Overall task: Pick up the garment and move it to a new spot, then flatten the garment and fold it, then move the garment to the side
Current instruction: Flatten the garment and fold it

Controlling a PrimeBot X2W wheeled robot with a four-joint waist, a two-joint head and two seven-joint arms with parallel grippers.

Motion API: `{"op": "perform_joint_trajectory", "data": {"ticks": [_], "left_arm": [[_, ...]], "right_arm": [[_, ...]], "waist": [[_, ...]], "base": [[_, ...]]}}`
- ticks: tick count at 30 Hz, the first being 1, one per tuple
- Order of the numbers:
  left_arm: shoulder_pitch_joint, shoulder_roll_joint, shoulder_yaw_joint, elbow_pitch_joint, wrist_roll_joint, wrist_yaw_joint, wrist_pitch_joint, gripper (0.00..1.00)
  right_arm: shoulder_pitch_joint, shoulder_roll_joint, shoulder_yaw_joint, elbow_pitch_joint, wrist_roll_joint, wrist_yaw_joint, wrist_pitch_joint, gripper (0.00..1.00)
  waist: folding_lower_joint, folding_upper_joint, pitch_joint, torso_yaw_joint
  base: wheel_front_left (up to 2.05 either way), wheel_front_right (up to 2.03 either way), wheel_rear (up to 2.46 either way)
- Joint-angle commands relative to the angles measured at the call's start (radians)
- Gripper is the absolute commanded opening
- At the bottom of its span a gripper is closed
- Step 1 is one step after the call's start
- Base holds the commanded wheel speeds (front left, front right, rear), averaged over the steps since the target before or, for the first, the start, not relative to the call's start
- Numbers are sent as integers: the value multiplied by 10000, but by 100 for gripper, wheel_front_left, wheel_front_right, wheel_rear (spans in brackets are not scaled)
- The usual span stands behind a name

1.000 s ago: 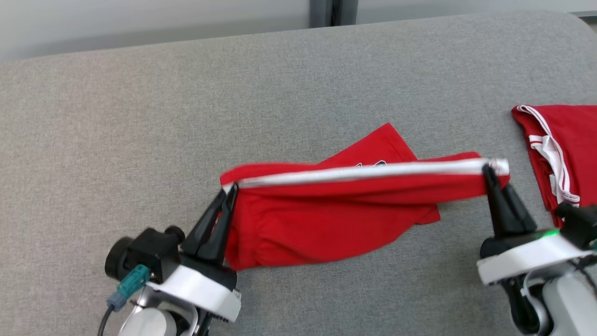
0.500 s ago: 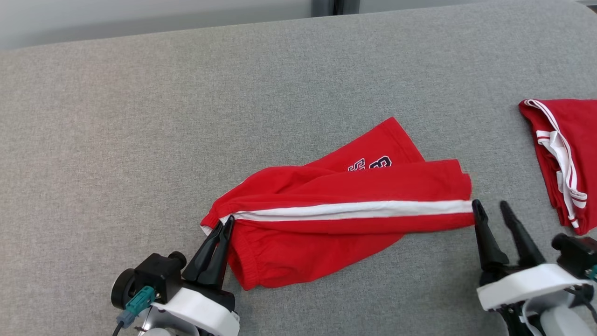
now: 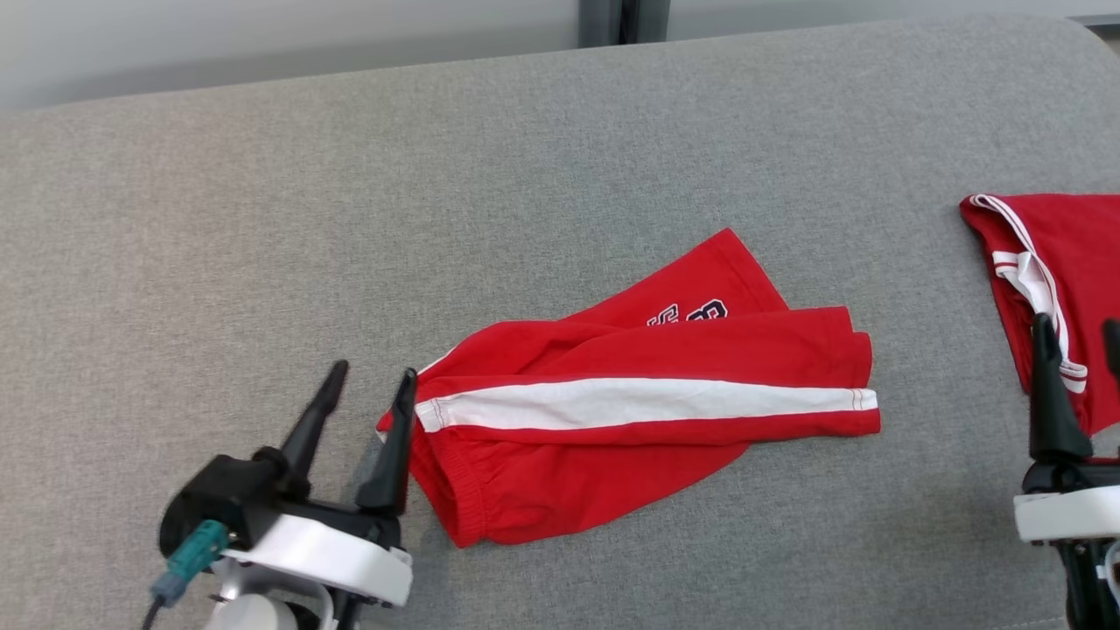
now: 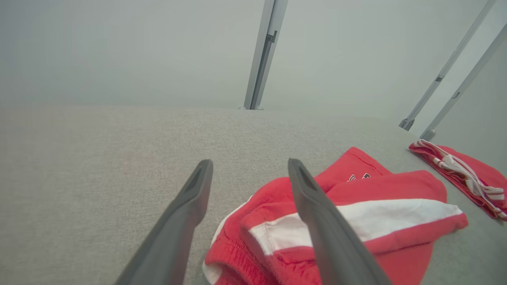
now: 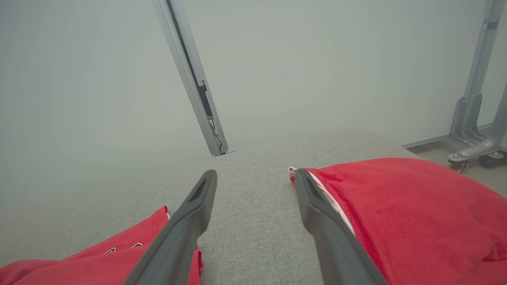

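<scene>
Both grippers had let go of the red shorts [image 3: 647,411], which a second earlier hung stretched between them by the white stripe [image 3: 639,402]. Half a second earlier the right fingers had already parted while the left ones still pinched the waistband end. Now the left gripper [image 3: 373,370] stood with its fingers spread wide, the inner finger just beside the waistband end and nothing between them. The right gripper [image 3: 1077,322], equally wide and empty, had drawn off to the right, well apart from the hem and in front of a second red garment [image 3: 1067,254]. The shorts lay folded near the middle of the grey padded surface [image 3: 525,175], stripe uppermost and running left to right, with dark lettering [image 3: 691,312] peeking out behind the fold. Seen from the left wrist, the shorts [image 4: 388,213] lay mostly to the right of that gripper's fingers.
</scene>
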Motion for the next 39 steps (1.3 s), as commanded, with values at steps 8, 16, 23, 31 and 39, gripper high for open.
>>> {"op": "perform_joint_trajectory", "data": {"ticks": [8,16,23,31,39], "left_arm": [[-215,531,883,-1187,437,710,-269,100],[363,802,1530,-1313,608,1013,-432,100],[981,769,1311,-1131,546,1088,-298,100],[1146,780,1184,-1159,498,1134,-181,100],[790,832,1006,-1354,604,1044,-6,100]], "right_arm": [[4,72,-681,-1000,-1115,0,305,100],[653,554,-369,-1845,-2156,-2,1339,100],[1380,811,-193,-2191,-2322,-2,1720,100],[1586,902,-253,-2445,-2312,-2,1899,100],[1500,912,-298,-2575,-2258,-2,1946,100]], "waist": [[0,0,-355,243],[0,0,-901,305],[0,0,-1264,301],[0,0,-1362,346],[0,0,-1226,403]], "base": [[0,0,0],[0,0,0],[0,0,0],[0,0,0],[0,0,0]]}}
